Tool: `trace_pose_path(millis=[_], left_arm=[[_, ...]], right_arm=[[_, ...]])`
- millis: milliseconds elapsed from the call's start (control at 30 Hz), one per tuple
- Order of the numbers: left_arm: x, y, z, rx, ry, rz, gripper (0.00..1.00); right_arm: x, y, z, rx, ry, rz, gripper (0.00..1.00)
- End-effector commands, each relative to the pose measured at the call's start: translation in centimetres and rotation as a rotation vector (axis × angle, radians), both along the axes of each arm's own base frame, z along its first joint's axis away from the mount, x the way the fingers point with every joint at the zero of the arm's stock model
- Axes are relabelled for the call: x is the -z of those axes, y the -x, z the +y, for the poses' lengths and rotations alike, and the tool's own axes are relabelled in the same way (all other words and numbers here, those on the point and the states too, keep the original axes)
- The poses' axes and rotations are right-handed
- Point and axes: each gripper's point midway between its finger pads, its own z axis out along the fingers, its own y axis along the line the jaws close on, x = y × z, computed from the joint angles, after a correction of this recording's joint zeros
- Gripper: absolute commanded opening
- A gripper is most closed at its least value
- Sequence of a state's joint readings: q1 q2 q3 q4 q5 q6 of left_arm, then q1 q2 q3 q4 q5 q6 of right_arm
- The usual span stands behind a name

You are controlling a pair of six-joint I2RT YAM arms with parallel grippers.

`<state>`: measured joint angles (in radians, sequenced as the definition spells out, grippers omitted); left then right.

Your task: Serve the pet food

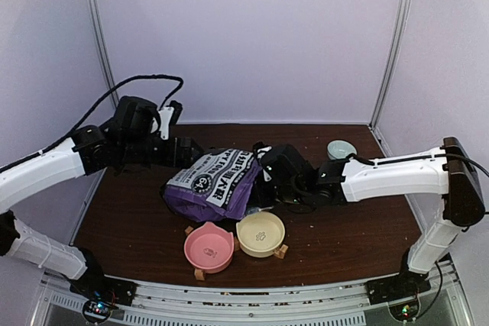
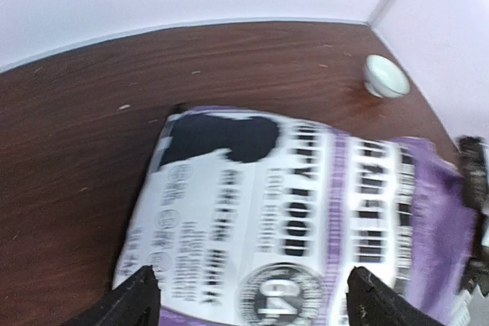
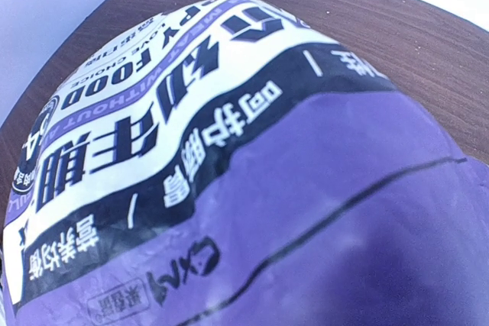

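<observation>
Purple bag point(image 1: 214, 182) is lying by pink bowl point(image 1: 208, 248) and cream bowl point(image 1: 260, 233), both looking unfilled, nothing served yet; left jaws are gaping empty above it, right jaws I cannot tell

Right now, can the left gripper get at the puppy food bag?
Probably yes. The left gripper hangs open right over the purple puppy food bag, its fingers spread wide, and nothing sits between them and the bag.

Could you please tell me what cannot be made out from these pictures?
1. Pet food: no kibble shows in any view; only the purple bag's outside.
2. Right claw: the bag fills the right wrist view, the wrist covers it from above; grip unknown.
3. Left claw: fingers cut off by the left wrist view's bottom edge.
</observation>
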<state>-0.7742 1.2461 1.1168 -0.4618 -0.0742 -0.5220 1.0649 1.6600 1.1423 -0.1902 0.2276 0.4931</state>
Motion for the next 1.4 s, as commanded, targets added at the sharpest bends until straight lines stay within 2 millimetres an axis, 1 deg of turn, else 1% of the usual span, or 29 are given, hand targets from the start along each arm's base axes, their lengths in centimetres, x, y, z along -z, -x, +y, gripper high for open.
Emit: trace_pose_path(millis=[0,33,67,133,200,333,433,467,667,833,933,1000,1100,1167,1267,1367], left_arm=[[5.2,-2.8,6.4,-0.166,0.039,0.086,0.92],[6.2,-3.2,7.6,-0.185,0.052,0.109,0.93],[7.2,-3.5,8.3,-0.187,0.07,0.139,0.94],[9.2,-3.9,9.1,-0.184,0.103,0.197,0.95],[10.4,-4.3,9.4,-0.17,0.118,0.232,0.96],[12.6,-5.1,10.0,-0.177,0.083,0.278,0.97],[13.4,-5.6,9.9,-0.165,0.095,0.298,0.92],[13.6,-5.7,9.9,-0.16,0.099,0.302,0.88],[14.8,-5.8,9.0,-0.125,0.117,0.342,0.52],[15.5,-5.6,9.0,-0.127,0.116,0.361,0.37],[15.8,-5.6,9.0,-0.13,0.114,0.369,0.26],[15.9,-5.5,9.0,-0.132,0.114,0.373,0.19],[16.1,-5.6,9.3,-0.147,0.104,0.372,0.13],[16.1,-5.7,9.6,-0.164,0.091,0.365,0.13],[16.0,-5.9,10.3,-0.193,0.07,0.353,0.13],[15.4,-6.1,10.7,-0.205,0.056,0.329,0.19]], right_arm=[[0.0,-1.5,-0.1,0.027,0.034,-0.021,0.12],[0.1,-1.6,0.1,0.022,0.034,-0.017,0.12],[0.2,-1.6,0.3,0.015,0.033,-0.013,0.12],[0.3,-1.6,0.7,-0.003,0.031,-0.001,0.12],[0.5,-1.4,1.1,-0.024,0.022,0.015,0.12],[1.0,-0.7,2.2,-0.097,-0.017,0.073,0.12],[1.3,0.0,3.2,-0.156,-0.037,0.11,0.12],[1.4,0.3,3.6,-0.182,-0.045,0.125,0.12],[1.2,1.7,6.1,-0.312,-0.071,0.197,0.12],[0.1,3.7,7.8,-0.441,-0.136,0.263,0.12],[-0.9,4.9,8.3,-0.501,-0.179,0.293,0.12],[-1.9,5.4,8.5,-0.532,-0.218,0.312,0.12],[-3.5,5.8,8.4,-0.54,-0.269,0.331,0.11],[-4.4,5.7,7.8,-0.52,-0.296,0.353,0.11],[-6.2,5.7,6.9,-0.495,-0.376,0.391,0.11],[-7.4,5.7,5.7,-0.462,-0.457,0.417,0.11]])
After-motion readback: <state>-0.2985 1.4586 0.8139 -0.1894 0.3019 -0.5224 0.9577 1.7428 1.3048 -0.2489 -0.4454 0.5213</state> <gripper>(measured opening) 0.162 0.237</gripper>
